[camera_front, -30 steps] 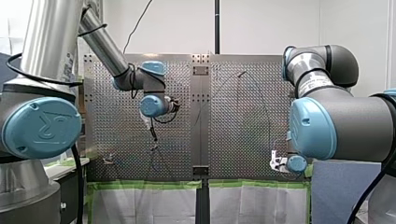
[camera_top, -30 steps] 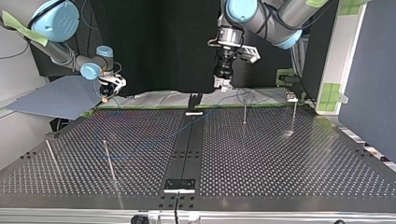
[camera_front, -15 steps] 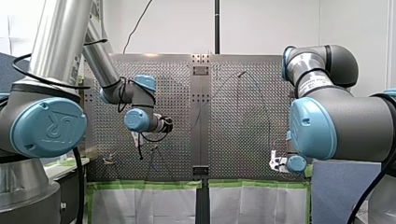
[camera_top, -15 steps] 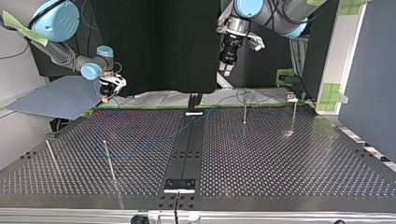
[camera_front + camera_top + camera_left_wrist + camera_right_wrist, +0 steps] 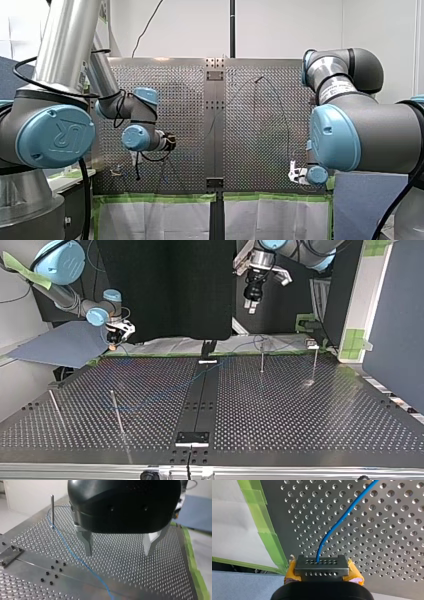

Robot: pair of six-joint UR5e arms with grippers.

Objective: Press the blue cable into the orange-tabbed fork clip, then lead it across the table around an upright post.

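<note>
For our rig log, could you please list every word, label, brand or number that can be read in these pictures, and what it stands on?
"UR", tilted: on the blue joint cap of my left arm, front view.
Dark print on the pale band of my right arm, front view: too blurred to read.
Top view and both wrist views: no readable text.

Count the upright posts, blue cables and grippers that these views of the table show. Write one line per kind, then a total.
upright posts: 4
blue cable: 1
grippers: 2, the left gripper and the right gripper
total: 7
</note>
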